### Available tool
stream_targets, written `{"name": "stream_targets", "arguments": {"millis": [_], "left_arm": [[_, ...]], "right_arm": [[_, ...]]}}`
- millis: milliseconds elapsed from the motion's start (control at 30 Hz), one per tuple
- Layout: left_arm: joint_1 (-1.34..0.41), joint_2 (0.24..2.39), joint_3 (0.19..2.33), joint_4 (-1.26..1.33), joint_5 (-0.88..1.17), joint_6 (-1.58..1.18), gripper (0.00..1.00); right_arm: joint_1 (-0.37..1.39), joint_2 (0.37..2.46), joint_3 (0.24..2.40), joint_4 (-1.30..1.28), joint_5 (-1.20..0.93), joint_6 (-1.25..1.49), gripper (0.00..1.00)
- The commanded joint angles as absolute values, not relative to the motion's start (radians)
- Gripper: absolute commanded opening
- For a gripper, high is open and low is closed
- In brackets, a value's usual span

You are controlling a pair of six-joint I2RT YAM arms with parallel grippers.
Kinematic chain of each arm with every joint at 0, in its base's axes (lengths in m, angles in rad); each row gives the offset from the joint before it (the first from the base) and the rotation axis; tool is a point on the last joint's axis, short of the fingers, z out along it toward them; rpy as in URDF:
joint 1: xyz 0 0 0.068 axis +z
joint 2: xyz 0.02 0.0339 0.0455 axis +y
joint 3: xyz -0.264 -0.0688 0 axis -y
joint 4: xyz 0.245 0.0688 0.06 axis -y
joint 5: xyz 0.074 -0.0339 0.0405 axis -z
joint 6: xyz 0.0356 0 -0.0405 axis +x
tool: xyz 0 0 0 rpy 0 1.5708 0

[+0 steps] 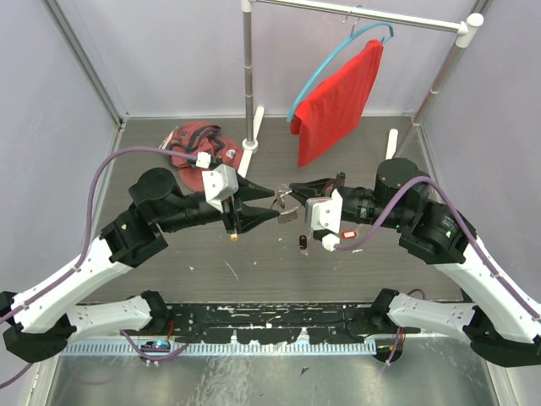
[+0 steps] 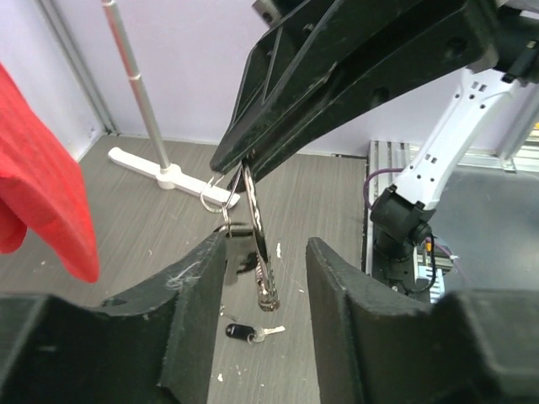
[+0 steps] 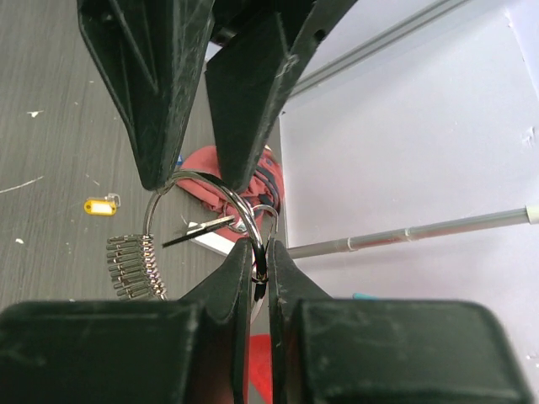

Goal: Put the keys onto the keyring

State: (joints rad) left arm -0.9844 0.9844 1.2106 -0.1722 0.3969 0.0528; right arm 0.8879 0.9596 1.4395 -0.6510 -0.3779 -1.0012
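The keyring (image 3: 206, 183), a silver wire ring with a coiled section (image 3: 135, 268), hangs in the air between both grippers. My right gripper (image 3: 261, 273) is shut on its rim, where a smaller ring (image 3: 269, 210) also hangs. My left gripper (image 2: 263, 282) is open, its fingers (image 2: 198, 290) on either side of the ring (image 2: 259, 240). In the top view the ring (image 1: 281, 203) sits between the left gripper (image 1: 272, 205) and right gripper (image 1: 293, 189). A key with a black tag (image 2: 244, 332) lies on the table below. A key with a yellow tag (image 3: 99, 205) lies apart.
A red cloth on a blue hanger (image 1: 338, 101) hangs from a rack with a steel pole (image 1: 248, 76). A red and black pouch (image 1: 196, 148) lies at the back left. A red tag (image 1: 345, 233) shows under the right wrist. The black-tag key (image 1: 302, 243) lies in front.
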Motion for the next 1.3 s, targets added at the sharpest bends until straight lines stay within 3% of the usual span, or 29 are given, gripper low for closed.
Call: {"name": "stream_targets", "arguments": {"millis": [0,167,400,500,633,900,1067,1267], "left_arm": [[-0.986,0.979,1.165,-0.11,0.318,0.042,0.47],[-0.985,0.98,1.145,-0.064,0.328,0.01,0.44],[-0.985,1.014,1.178,-0.071,0.353,0.002,0.18],[-0.986,1.019,1.186,-0.073,0.343,0.002,0.0],[-0.986,1.012,1.183,-0.077,0.342,0.014,0.0],[-0.984,0.987,1.17,-0.078,0.282,0.011,0.0],[-0.985,0.985,1.156,-0.054,0.245,-0.029,0.0],[-0.984,0.968,1.139,-0.04,0.144,-0.084,0.0]], "right_arm": [[0.885,0.931,1.438,-0.531,-0.33,-0.955,0.01],[0.885,0.927,1.432,-0.529,-0.333,-0.95,0.01],[0.885,0.932,1.429,-0.528,-0.331,-0.949,0.02],[0.885,0.93,1.422,-0.528,-0.327,-0.948,0.04],[0.885,0.916,1.415,-0.528,-0.313,-0.948,0.11],[0.885,0.866,1.383,-0.529,-0.271,-0.95,0.38],[0.885,0.842,1.371,-0.526,-0.265,-0.907,0.45],[0.885,0.833,1.354,-0.484,-0.28,-0.652,0.49]]}}
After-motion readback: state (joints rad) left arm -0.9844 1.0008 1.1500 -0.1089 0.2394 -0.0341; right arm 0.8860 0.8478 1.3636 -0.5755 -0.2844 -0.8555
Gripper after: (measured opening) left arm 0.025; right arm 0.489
